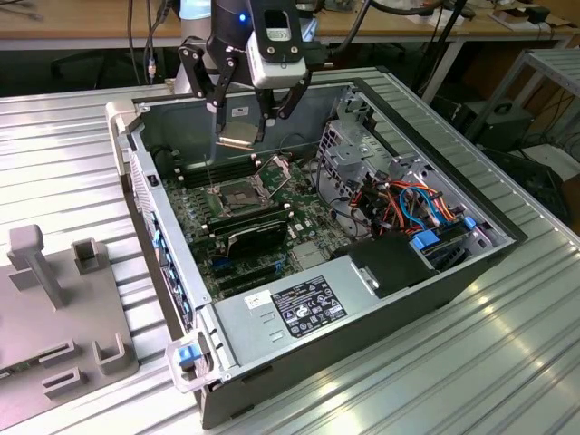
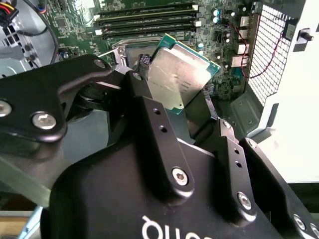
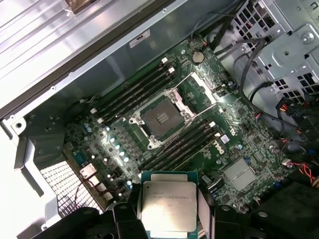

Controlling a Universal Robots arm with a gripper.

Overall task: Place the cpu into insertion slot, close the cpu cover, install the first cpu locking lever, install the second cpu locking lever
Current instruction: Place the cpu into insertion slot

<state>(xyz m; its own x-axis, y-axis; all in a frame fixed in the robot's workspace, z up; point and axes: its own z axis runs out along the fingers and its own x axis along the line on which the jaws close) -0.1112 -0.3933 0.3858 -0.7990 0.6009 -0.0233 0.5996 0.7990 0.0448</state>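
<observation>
Exterior view: my gripper (image 1: 237,134) pinches the cpu (image 1: 237,140) above the slot (image 1: 237,195), clear of it. Second wrist view: fingers (image 2: 147,99) clamp two opposite cpu (image 2: 177,74) edges. First wrist view: the slot (image 3: 160,119) lies uncovered. I'd square the corners to it, keep level, and lower without sideways push.

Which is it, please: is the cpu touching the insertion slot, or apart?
Apart. The exterior view shows the cpu held in the gripper above the insertion slot.
</observation>
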